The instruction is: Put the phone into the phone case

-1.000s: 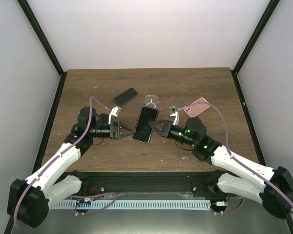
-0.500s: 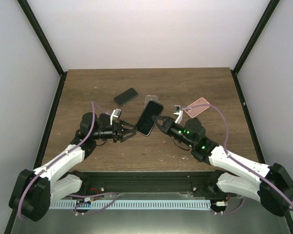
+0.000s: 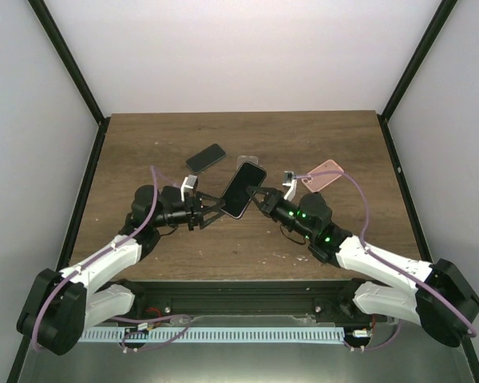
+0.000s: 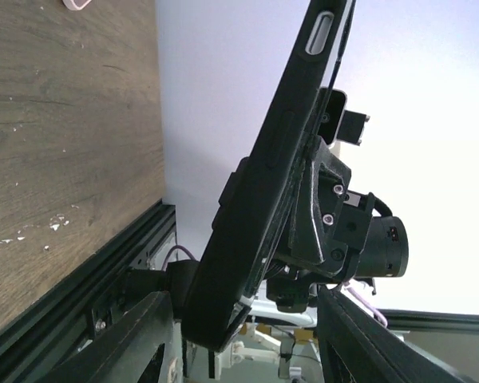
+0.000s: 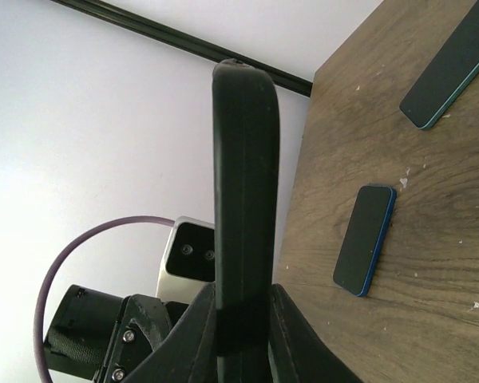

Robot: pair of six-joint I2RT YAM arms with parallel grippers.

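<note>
At centre, the right gripper [image 5: 243, 323] has its two fingers [image 5: 193, 331] pressed onto opposite faces of one phone [image 5: 243, 175], pinching it near its lower right edge. The phone is black with a thick rim. It is held clear of the table [image 3: 319, 136] and tilted, its glossy face towards the top camera. The left gripper [image 4: 241, 297] has its jaws spread, with one left finger [image 4: 136, 335] on either side of the phone's lower left end; one is close beside the corner, the other apart from it, and no clamp is visible. The phone sits above the middle of the table, between the two arms.

Cases, two: one clear case [image 3: 247, 159] lies flat just behind the phone and is partly hidden by it; one pink case [image 3: 323, 175] lies flat to the right, near the right wrist.

Other phones: the top view shows one dark phone [image 3: 206, 157] flat at the rear left of the clear case. The right wrist view shows two, a blue-edged slab [image 5: 365, 239] and a teal-edged slab [image 5: 453, 68] cut by the frame; which one matches the top view cannot be told
</note>
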